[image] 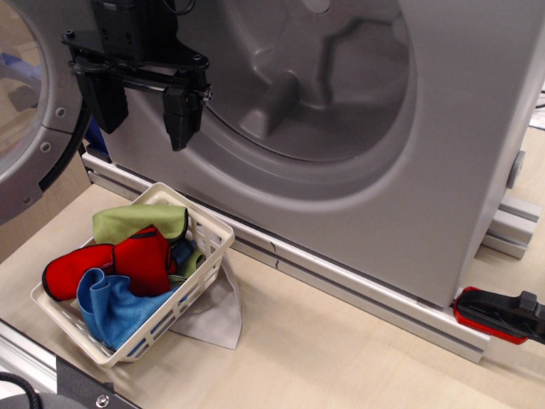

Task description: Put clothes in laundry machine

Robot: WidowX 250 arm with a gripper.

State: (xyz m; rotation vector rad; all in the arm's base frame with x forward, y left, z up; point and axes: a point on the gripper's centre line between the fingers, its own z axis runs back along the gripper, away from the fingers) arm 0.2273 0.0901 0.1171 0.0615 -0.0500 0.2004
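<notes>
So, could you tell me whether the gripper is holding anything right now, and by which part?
Nothing is held. The gripper hangs open and empty above the basket, where the clothes lie.

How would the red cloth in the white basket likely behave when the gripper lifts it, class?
The red cloth lies folded and draped over other pieces, so it is probably floppy and will sag. It looks thin, likely light. Since it overlaps the blue cloth, it might drag that along.
</notes>
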